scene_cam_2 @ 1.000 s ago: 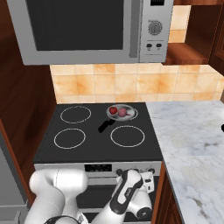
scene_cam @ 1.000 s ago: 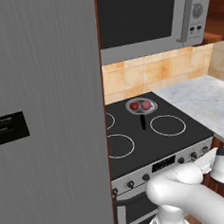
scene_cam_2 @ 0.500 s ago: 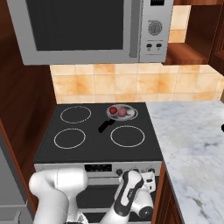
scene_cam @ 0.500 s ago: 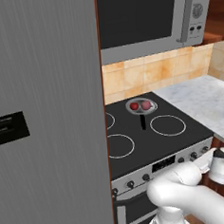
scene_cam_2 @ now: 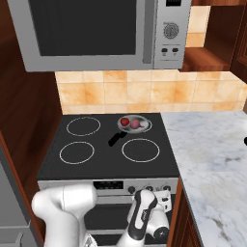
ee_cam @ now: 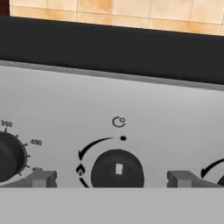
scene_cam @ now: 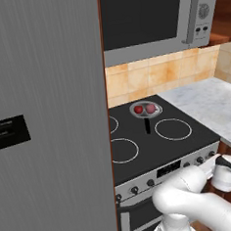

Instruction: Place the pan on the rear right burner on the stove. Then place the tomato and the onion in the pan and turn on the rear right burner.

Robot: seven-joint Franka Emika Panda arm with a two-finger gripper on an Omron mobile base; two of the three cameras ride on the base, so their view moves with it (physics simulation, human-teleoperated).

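Pan (scene_cam_2: 134,124) sits on the rear right burner holding the tomato (scene_cam_2: 125,122) and onion (scene_cam_2: 135,124); my gripper (ee_cam: 111,178) is spread open, fingers either side of a black knob (ee_cam: 117,169).

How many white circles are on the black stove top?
4. Rear left, front left, front right, and the rear right burner, mostly covered by the pan.

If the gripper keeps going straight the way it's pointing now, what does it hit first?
Most likely the black knob on the stove front panel. In the hand view it sits centred between the two fingertips, so the gripper looks lined up with it. How far off it is cannot be judged.
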